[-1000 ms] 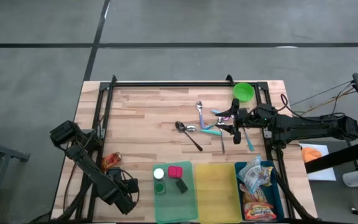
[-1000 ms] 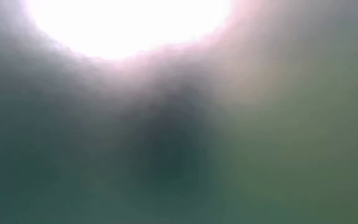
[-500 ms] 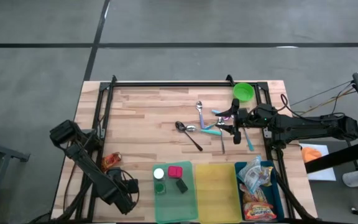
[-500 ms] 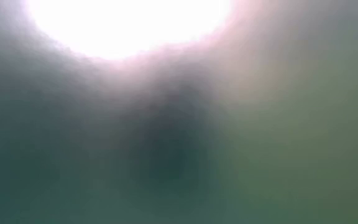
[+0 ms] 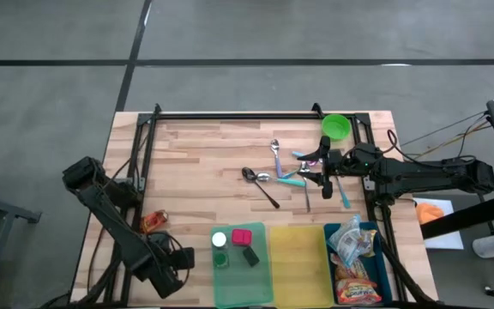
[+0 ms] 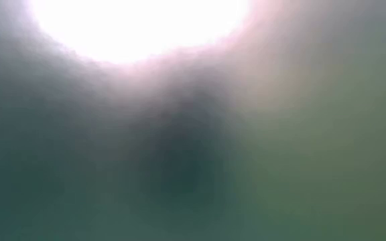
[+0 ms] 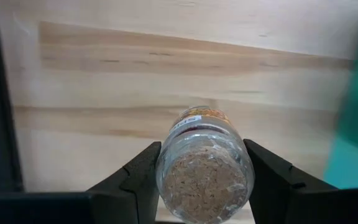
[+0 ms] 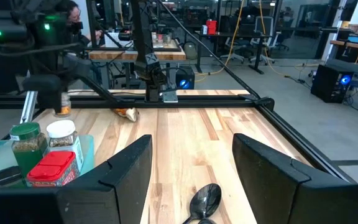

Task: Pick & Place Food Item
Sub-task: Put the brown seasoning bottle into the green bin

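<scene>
My left gripper (image 7: 204, 169) is shut on a small clear jar (image 7: 205, 171) of brown grains with an orange label, above the wood table near its left front corner. The right wrist view shows the jar (image 8: 62, 110) hanging under the left arm, clear of the table. In the high view the left wrist (image 5: 166, 263) hides the jar. A crumpled orange snack packet (image 5: 153, 223) lies flat on the table beside that arm. My right gripper (image 5: 314, 169) stands open and level over the cutlery at the right, with nothing between its fingers (image 8: 129, 162). My left gripper pinches the jar's round wall (image 7: 166, 163) between its two fingers, one on each side, at the jar's upper end. The fingers come from above, pointing down. The jar hangs below them, label end lowest, lifted clear of the table.
A green tray (image 5: 260, 279) at the front holds a white-lidded jar (image 5: 219, 239), a green-lidded jar (image 5: 220, 257) and a red-lidded one (image 5: 242, 236). Beside it stand a yellow tray (image 5: 298, 262) and a blue tray (image 5: 376, 257) of snack packets. Spoons (image 5: 260, 178) and a green bowl (image 5: 336, 127) lie far right.
My left gripper has gone up with the jar still between its fingers, and its arm has tipped a little toward the table's left edge. The right arm has kept still.
</scene>
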{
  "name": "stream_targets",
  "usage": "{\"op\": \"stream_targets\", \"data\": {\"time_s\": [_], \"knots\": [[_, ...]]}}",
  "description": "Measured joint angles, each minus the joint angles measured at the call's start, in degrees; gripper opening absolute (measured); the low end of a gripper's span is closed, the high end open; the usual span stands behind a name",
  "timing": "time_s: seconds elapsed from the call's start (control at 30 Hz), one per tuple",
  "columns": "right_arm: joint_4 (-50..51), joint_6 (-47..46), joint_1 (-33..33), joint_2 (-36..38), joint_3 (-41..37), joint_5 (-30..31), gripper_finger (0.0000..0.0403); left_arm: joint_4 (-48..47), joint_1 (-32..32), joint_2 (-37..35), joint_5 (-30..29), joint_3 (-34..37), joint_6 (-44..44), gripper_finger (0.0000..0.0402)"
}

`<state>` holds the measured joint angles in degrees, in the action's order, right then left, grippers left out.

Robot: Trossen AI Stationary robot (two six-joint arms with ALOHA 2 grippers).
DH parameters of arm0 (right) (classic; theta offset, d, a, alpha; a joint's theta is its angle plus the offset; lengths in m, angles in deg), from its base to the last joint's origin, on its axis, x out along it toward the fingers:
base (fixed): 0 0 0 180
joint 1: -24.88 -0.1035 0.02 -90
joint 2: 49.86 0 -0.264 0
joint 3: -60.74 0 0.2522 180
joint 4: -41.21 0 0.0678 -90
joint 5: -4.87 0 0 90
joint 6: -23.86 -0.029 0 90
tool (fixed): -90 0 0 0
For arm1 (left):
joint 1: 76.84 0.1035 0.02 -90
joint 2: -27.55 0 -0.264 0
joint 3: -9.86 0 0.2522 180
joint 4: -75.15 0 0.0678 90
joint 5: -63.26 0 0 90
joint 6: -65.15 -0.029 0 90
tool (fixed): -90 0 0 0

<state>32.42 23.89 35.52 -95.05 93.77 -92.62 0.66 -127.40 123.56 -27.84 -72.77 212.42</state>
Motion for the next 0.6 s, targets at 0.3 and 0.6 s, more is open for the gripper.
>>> {"op": "stream_targets", "data": {"time_s": [0.3, 0.6], "knots": [[0.00, 0.00, 0.00, 0.00, 0.00, 0.00, 0.0221, -0.57, 0.39, 2.90, -7.69, -6.37, -0.77, 0.0177], [0.00, 0.00, 0.02, 0.00, 0.00, 0.02, 0.0221, -2.11, 2.25, 7.78, -8.13, -16.40, -5.70, 0.0178]]}}
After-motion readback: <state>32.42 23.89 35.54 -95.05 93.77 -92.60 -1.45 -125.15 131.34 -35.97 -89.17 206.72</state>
